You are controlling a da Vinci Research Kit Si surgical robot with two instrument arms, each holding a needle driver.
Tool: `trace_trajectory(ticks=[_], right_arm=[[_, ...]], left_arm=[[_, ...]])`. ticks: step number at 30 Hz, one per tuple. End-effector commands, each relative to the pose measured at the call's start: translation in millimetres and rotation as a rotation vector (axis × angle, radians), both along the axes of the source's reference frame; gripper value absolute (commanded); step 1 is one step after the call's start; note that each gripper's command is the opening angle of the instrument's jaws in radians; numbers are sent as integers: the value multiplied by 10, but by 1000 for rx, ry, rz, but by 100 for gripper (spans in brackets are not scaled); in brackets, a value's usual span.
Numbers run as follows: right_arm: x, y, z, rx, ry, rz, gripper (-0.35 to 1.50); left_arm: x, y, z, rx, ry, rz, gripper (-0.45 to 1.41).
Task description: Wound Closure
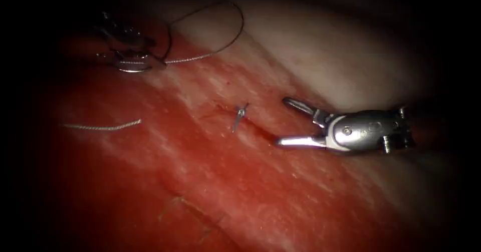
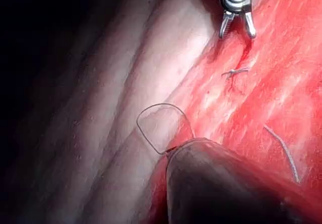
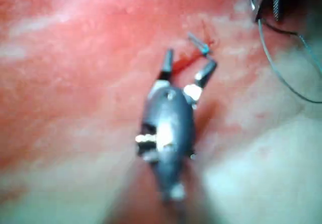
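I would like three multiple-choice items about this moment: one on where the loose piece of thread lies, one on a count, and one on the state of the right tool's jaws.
1. In the endoscope view, the loose thread piece lies:
A) left of the stitch
B) right of it
C) in the right tool

2. Tools holding the thread loop:
A) none
B) one
C) two

3. The right tool's jaws are:
A) shut on the needle
B) shut on tissue
C) open, empty

Answers:
1. A, it lies on the tissue, far left.
2. B, the left tool alone holds the thread loop.
3. C, the jaws stand apart with nothing between.

I cannot make out the needle.
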State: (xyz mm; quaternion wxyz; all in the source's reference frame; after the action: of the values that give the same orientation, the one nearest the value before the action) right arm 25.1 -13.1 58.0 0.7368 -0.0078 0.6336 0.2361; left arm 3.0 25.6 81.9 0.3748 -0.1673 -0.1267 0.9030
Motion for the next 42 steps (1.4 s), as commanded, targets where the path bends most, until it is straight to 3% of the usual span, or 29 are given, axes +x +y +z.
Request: trace_trajectory(ticks=[1, 8, 16, 22, 28, 35, 36, 38, 39, 42], right_arm=[[7, -6, 4, 1, 2, -1, 89], [10, -8, 6, 0, 0, -2, 89], [8, -9, 6, -1, 0, -3, 89], [8, -9, 5, -1, 0, -2, 89], [8, -10, 3, 6, 2, -2, 89], [8, -10, 3, 6, 2, -2, 89], [8, -10, 3, 6, 2, -2, 89], [8, -10, 3, 6, 2, -2, 89], [7, -10, 3, 11, 4, -1, 89], [7, -9, 2, 13, 5, -1, 89]], left_arm=[[-3, -2, 4, 0, -5, 4, 19], [4, 5, -22, -2, -60, -43, 15], [11, -22, -37, 27, -78, 0, 15], [21, -31, -30, 53, -55, 59, 12], [26, -28, -1, 41, -2, 124, 12], [25, -38, -2, 74, -18, 155, -8], [25, -38, -2, 80, -15, 169, -22], [26, -38, -2, 82, -14, 171, -30], [27, -38, -3, 93, -16, 179, -45], [28, -36, -7, 99, -16, 181, -45]])
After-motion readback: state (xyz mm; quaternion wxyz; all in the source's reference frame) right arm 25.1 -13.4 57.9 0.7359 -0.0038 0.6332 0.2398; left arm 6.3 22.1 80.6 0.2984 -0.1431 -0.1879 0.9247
